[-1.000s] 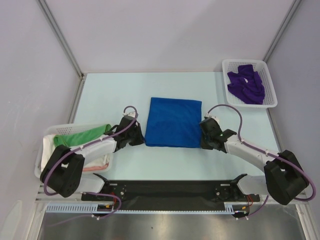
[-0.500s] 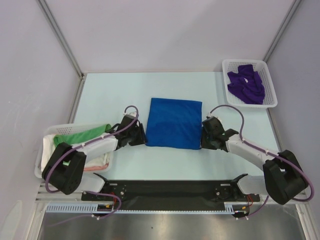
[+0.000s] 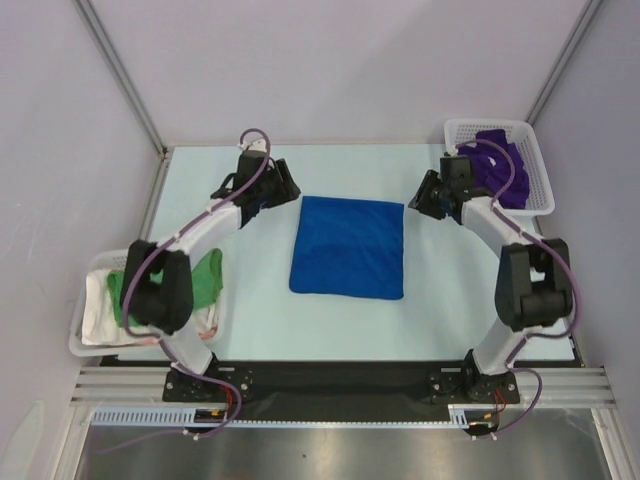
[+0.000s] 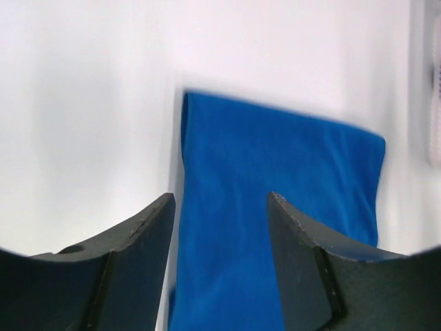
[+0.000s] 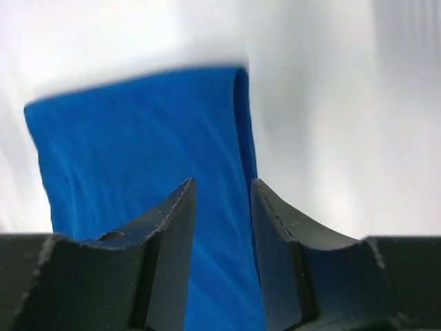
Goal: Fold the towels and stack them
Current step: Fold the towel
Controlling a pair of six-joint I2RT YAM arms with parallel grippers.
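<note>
Pale worktop inside grey panel walls, two white baskets on it. Blue towel lies flat mid-worktop, folded to a neat rectangle, nothing touching it. Purple towel sits crumpled in the far-right basket. Green towel hangs over the rim of the near-left basket, on top of white and pinkish cloth.

Left gripper sits just off the blue towel's far-left corner, jaws parted, empty. Its wrist view shows the cloth between and beyond the fingers, not pinched. Right gripper is just off the far-right corner, also released and empty; jaw gap looks narrower in its wrist view.

Handling, my read:
- Blue towel is light, soft and limp, with no stiffness. It will sag from any grip point and the fold will open if lifted by one layer.
- Some friction on the worktop; it should drag rather than slide cleanly.
- Best hold is at the corners or along a folded edge, pinching all layers together, one gripper per corner so it stays flat.
- Thick rolled edge on the right side, seen from the right wrist, gives the easiest bite.
- Not fragile. Main risks are a partial pinch or bunching.

Purple towel is a tangle; it needs a loose edge found first.
</note>
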